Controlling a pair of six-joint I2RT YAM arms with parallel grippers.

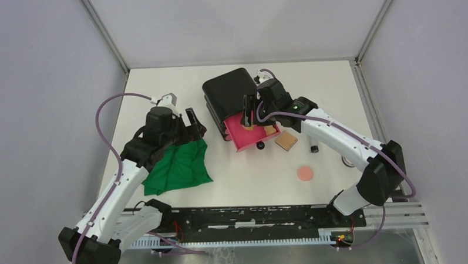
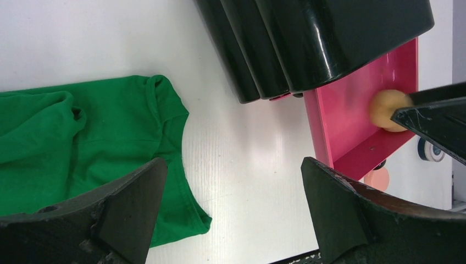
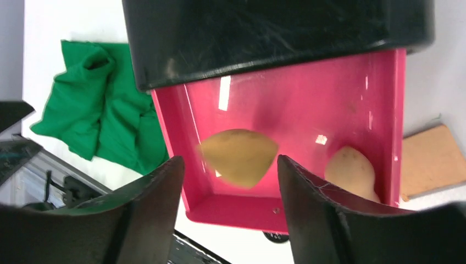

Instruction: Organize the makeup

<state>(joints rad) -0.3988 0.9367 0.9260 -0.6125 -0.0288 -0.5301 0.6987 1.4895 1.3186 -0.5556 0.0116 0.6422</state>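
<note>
The black box point(image 1: 230, 91) has its pink drawer point(image 1: 239, 137) pulled out. Two orange teardrop sponges lie in the drawer: one point(image 3: 239, 155) looks blurred between my right gripper's open jaws and touches neither finger, the other point(image 3: 351, 170) is at the drawer's right corner. My right gripper point(image 3: 229, 165) hovers open over the drawer point(image 1: 251, 111). The tan square pad point(image 1: 285, 141), grey-black tube point(image 1: 313, 142) and pink round puff point(image 1: 305, 173) lie on the table right of the drawer. The compact point(image 1: 347, 161) is partly hidden by my right arm. My left gripper point(image 1: 193, 124) is open and empty.
The green cloth point(image 1: 179, 164) lies crumpled under and in front of my left gripper point(image 2: 232, 165). The drawer's black knob point(image 1: 260, 145) sticks out at its front. Grey walls enclose the white table point(image 1: 245, 178); a black rail point(image 1: 252, 216) runs along its near edge.
</note>
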